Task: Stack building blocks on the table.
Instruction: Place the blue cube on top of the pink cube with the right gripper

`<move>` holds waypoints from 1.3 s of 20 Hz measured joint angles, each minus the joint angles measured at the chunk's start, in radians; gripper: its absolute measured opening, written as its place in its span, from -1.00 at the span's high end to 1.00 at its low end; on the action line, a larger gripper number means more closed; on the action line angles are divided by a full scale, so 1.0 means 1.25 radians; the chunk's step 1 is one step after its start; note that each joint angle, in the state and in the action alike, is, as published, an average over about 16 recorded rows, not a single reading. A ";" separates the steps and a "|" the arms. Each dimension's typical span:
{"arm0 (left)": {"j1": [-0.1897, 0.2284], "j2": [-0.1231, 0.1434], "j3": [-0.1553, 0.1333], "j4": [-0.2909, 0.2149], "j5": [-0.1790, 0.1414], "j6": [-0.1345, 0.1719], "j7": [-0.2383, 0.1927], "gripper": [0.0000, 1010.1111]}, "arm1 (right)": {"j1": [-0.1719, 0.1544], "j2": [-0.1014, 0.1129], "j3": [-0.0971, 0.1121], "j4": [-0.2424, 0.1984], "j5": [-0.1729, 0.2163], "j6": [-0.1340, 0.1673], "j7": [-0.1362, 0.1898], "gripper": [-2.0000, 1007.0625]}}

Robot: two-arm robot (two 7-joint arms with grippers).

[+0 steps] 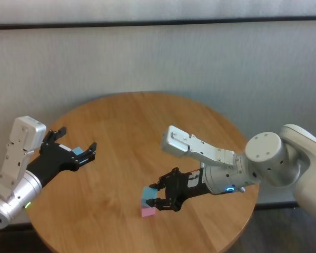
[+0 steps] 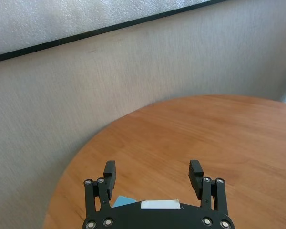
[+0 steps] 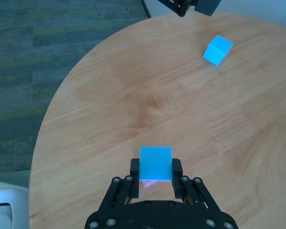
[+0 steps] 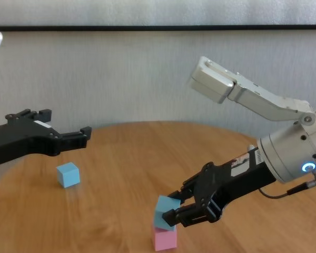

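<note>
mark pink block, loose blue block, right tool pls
pink block [image 4: 165,240]: chest view, front face.
loose blue block [image 4: 68,175]: chest view, front face.
right tool [image 4: 175,208]: chest view, between its fingertips, shut on the other blue block [image 4: 166,212].

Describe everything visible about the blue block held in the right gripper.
The held blue block is a small, plain, matte light-blue cube. The right gripper is shut on it, fingers pressing opposite sides. It sits tilted directly above the pink block, its lower edge at the pink block's top; whether it rests fully on it cannot be told. It is near the table's front edge.
</note>
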 joint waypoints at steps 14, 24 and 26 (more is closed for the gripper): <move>0.000 0.000 0.000 0.000 0.000 0.000 0.000 -0.98 | 0.008 -0.008 -0.005 0.006 0.005 0.031 0.001 0.26; 0.000 0.000 0.000 0.000 0.000 0.000 0.000 -0.98 | 0.016 -0.016 -0.009 0.015 0.008 0.049 -0.001 0.26; 0.000 0.000 0.000 0.000 0.000 0.000 0.000 -0.98 | 0.016 -0.016 -0.009 0.017 0.008 0.050 -0.002 0.26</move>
